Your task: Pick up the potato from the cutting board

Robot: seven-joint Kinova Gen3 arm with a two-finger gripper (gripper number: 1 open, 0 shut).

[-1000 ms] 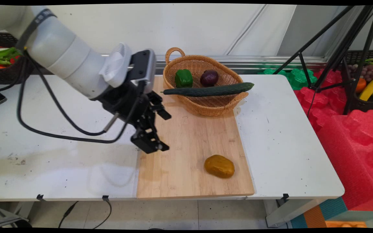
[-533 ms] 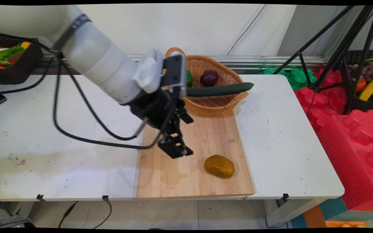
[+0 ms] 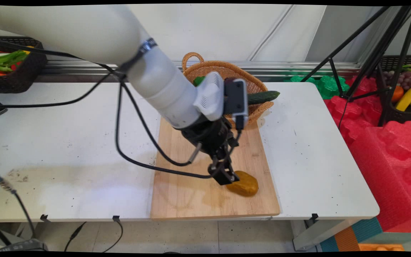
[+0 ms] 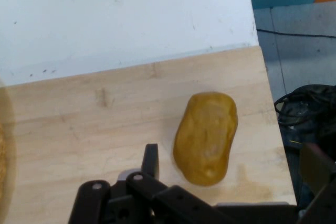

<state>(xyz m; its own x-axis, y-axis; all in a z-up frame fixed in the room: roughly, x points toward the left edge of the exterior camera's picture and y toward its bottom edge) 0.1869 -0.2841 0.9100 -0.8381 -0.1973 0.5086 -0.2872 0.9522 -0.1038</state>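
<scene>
Hovering spread wide, the pincer (image 4: 231, 174) is above and just short of the potato (image 4: 206, 137) (on the wooden board (image 4: 94, 124)), without gripping.

A thick white robot arm (image 3: 127, 53) of rounded, tube-shaped segments carried a dark band near its middle. A ribbed white housing and a flat black module (boxy, with pale edges) sat at the wrist. Black cables (image 3: 137, 142) looped loosely from the arm. The gripper (image 3: 223, 175) was black, its linkage showing round pivot pins in the hand view.
</scene>
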